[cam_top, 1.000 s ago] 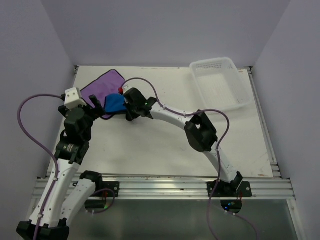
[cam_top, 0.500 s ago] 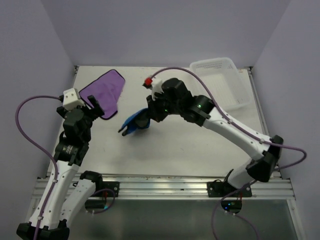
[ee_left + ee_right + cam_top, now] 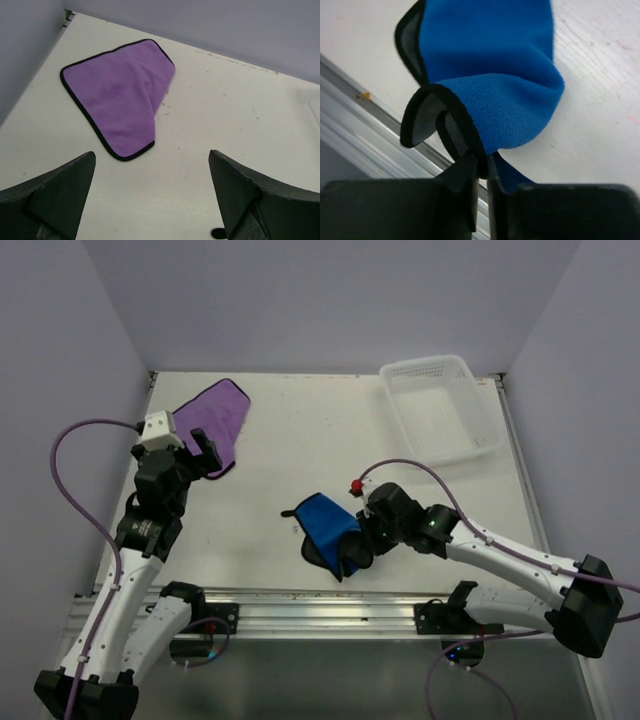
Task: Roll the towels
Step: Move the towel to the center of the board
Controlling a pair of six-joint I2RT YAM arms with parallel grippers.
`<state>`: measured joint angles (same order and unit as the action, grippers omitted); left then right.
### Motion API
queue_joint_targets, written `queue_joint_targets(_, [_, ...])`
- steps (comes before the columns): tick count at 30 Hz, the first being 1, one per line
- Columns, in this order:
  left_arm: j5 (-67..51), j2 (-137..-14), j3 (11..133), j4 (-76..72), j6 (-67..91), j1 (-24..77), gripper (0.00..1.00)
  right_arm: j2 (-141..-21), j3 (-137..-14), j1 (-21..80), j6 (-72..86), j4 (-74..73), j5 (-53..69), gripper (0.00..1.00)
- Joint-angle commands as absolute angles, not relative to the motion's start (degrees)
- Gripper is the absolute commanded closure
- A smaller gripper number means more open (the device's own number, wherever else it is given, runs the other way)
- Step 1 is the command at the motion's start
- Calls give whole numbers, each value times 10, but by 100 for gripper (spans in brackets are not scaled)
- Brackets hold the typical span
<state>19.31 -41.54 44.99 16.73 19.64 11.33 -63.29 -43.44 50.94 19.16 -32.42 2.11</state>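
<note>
Dragged forward, the blue towel (image 3: 322, 522) lies pinched in right tool (image 3: 482, 172).

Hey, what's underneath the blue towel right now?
The blue towel lies on the white table, its near hem curled up and pinched in the right gripper. Whatever sits beneath the cloth itself is covered.

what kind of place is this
Probably a robot lab cell: a white table boxed in by plain walls, a left arm and right arm bolted to a metal rail, plus a blue towel, purple towel and white basket.
</note>
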Motion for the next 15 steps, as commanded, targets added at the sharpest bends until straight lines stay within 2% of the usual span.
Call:
queue_joint_targets(1, [93, -447, 454, 131, 215, 115, 0, -609, -423, 505, 233, -296, -92, 81])
queue_joint_targets(2, [58, -454, 454, 126, 216, 115, 0, -607, -418, 505, 240, -312, -120, 69])
queue_joint_targets(3, [42, -461, 451, 123, 216, 116, 0, -607, -418, 505, 258, -322, -147, 48])
queue_joint_targets(5, [12, -481, 447, 118, 215, 116, 1, -603, -427, 504, 277, -368, -216, 48])
queue_joint_targets(7, [3, -499, 446, 118, 210, 115, 1, -582, -454, 504, 298, -395, -236, 41])
queue_joint_targets(12, [-38, -530, 447, 126, 196, 116, 2, -511, -498, 504, 307, -418, -221, 32])
queue_joint_targets(15, [-71, -556, 440, 127, 193, 116, 3, -502, -524, 505, 299, -445, -194, 30])
